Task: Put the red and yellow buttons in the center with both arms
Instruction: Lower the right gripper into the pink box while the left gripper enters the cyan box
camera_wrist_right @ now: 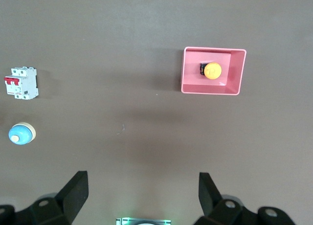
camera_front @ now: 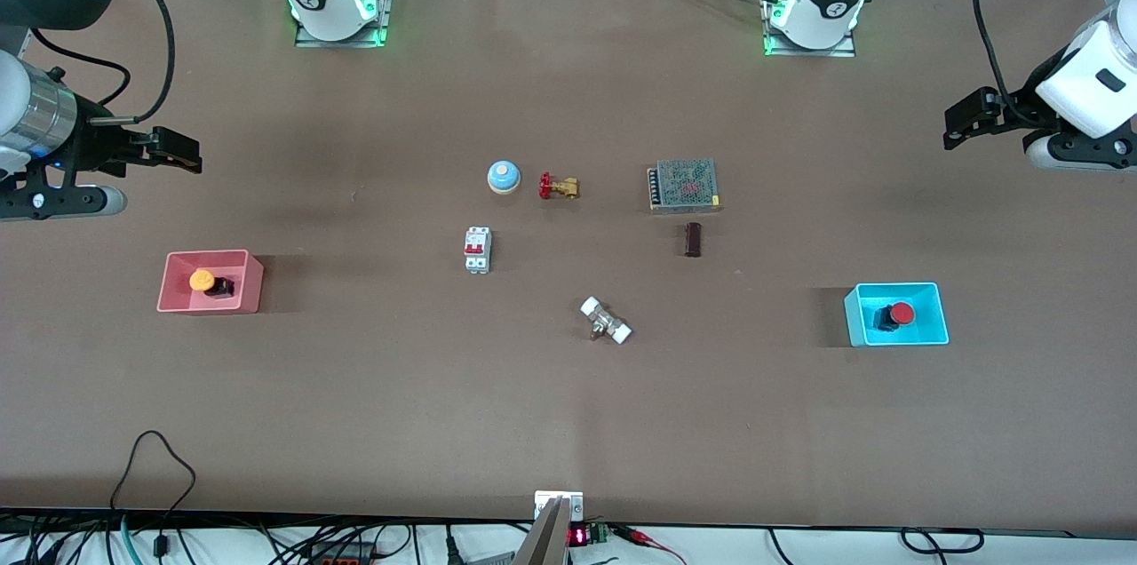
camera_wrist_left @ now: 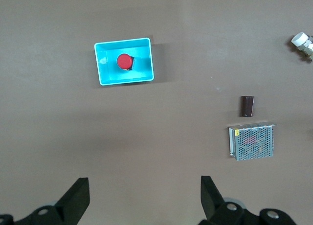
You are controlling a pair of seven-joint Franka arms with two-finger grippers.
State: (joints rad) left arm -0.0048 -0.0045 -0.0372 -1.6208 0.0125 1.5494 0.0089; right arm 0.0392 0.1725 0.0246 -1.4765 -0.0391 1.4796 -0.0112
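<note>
The orange-yellow button (camera_front: 202, 281) sits on its black base inside the pink bin (camera_front: 178, 303) toward the right arm's end of the table. The red button (camera_front: 902, 313) sits inside the cyan bin (camera_front: 897, 338) toward the left arm's end. My right gripper (camera_front: 182, 155) is open and empty, high over bare tabletop, apart from the pink bin. My left gripper (camera_front: 955, 128) is open and empty, high over bare tabletop, apart from the cyan bin. The left wrist view shows the red button (camera_wrist_left: 124, 61) in its bin (camera_wrist_left: 105, 73). The right wrist view shows the yellow button (camera_wrist_right: 212, 70) in its bin (camera_wrist_right: 234, 73).
In the middle of the brown table lie a blue dome (camera_front: 503, 177), a brass valve with a red handwheel (camera_front: 558, 187), a white circuit breaker (camera_front: 477, 250), a mesh-covered metal box (camera_front: 683, 185), a dark cylinder (camera_front: 693, 240) and a white-capped fitting (camera_front: 606, 321).
</note>
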